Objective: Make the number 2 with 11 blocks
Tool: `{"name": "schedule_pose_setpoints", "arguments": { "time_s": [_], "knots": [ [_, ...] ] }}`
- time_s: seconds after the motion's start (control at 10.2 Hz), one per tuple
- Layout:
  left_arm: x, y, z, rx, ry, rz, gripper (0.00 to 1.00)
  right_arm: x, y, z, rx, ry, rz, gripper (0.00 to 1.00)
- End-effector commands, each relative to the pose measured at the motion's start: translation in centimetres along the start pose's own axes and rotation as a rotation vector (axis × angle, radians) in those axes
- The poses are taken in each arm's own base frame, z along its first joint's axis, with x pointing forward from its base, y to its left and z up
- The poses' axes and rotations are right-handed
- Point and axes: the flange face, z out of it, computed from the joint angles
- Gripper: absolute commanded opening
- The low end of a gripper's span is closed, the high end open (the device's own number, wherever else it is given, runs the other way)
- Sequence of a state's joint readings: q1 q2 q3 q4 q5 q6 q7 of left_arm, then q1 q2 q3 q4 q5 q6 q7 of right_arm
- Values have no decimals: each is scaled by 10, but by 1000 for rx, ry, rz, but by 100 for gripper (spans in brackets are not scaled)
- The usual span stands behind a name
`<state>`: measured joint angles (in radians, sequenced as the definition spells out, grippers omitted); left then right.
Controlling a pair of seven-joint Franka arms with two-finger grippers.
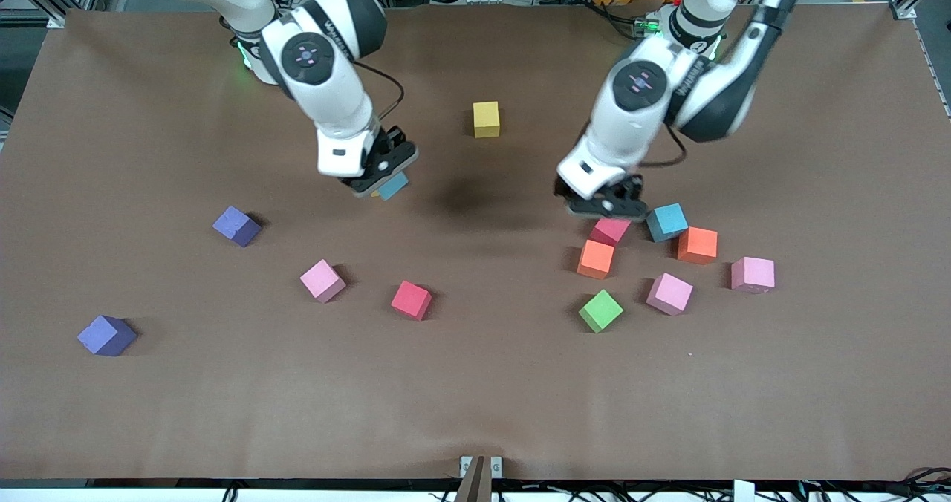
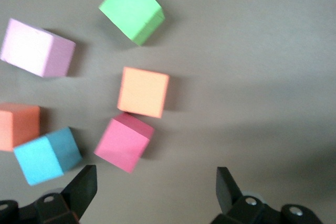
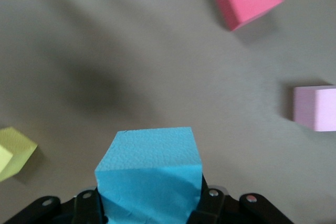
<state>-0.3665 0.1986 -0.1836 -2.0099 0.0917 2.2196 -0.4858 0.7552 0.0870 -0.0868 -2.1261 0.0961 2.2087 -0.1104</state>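
My right gripper (image 1: 380, 183) hangs over the table's middle, shut on a blue block (image 1: 394, 186) (image 3: 152, 174). My left gripper (image 1: 605, 206) (image 2: 155, 187) stands open and empty high above a red block (image 1: 609, 230) (image 2: 125, 141), which lies ahead of its fingers, not between them. Round that block lie a blue block (image 1: 666, 222), two orange ones (image 1: 596, 258) (image 1: 697, 245), two pink ones (image 1: 669, 293) (image 1: 752, 275) and a green one (image 1: 600, 310). The blocks lie scattered; no number 2 is in view.
A yellow block (image 1: 486, 119) sits farther from the front camera, between the arms. Toward the right arm's end lie two purple blocks (image 1: 236, 226) (image 1: 107, 335), a pink block (image 1: 322, 280) and a red block (image 1: 411, 299). A brown cloth (image 1: 475, 398) covers the table.
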Motion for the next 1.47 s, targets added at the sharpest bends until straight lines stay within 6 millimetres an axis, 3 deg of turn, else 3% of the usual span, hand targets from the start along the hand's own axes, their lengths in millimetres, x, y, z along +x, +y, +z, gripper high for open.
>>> {"name": "schedule_pose_setpoints", "arguments": {
  "time_s": [0.0, 0.29, 0.59, 0.98, 1.37],
  "knots": [
    [16, 3, 18, 3, -10, 10, 100, -22, -34, 15, -1, -17, -118, 53],
    [25, 4, 43, -7, 0, 88, 100, -33, -79, 35, -61, -60, -262, 53],
    [37, 9, 56, -18, -1, 178, 100, -47, -123, 55, -81, -71, -368, 52],
    [39, 1, 80, -11, -32, 153, 100, -52, -167, 103, -95, -84, -463, 50],
    [46, -13, 93, -8, -25, 128, 100, -56, -193, 129, -116, -87, -536, 50]
  ]
}}
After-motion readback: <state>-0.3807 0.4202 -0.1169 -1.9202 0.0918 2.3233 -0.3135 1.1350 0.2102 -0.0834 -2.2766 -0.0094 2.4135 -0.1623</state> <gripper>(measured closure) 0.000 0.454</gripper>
